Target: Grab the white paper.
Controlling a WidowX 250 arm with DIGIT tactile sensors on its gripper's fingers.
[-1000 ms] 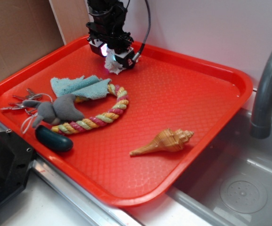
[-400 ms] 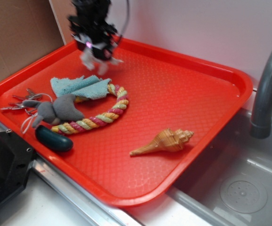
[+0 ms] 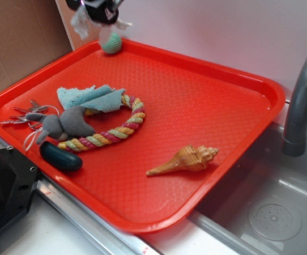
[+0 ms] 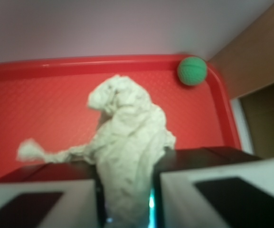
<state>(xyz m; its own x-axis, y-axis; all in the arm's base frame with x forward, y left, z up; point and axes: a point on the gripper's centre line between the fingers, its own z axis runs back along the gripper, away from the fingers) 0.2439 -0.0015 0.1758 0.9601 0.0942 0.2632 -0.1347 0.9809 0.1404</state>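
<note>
Wrist view: gripper (image 4: 127, 199) clamped on the crumpled, wrinkled white paper (image 4: 127, 142), green knitted ball (image 4: 192, 71) beyond.

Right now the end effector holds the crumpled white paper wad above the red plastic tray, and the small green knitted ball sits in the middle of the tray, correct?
Not quite. The end effector does hold the crumpled white paper wad above the red plastic tray, but the small green knitted ball sits in a far corner, as the wrist view shows.

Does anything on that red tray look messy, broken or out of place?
Nothing looks broken or spilled. The oddest sight is the white paper, a crumpled wad pinched in the tool with a torn strand trailing sideways, lifted above the tray. The green ball sits alone in the far corner.
</note>
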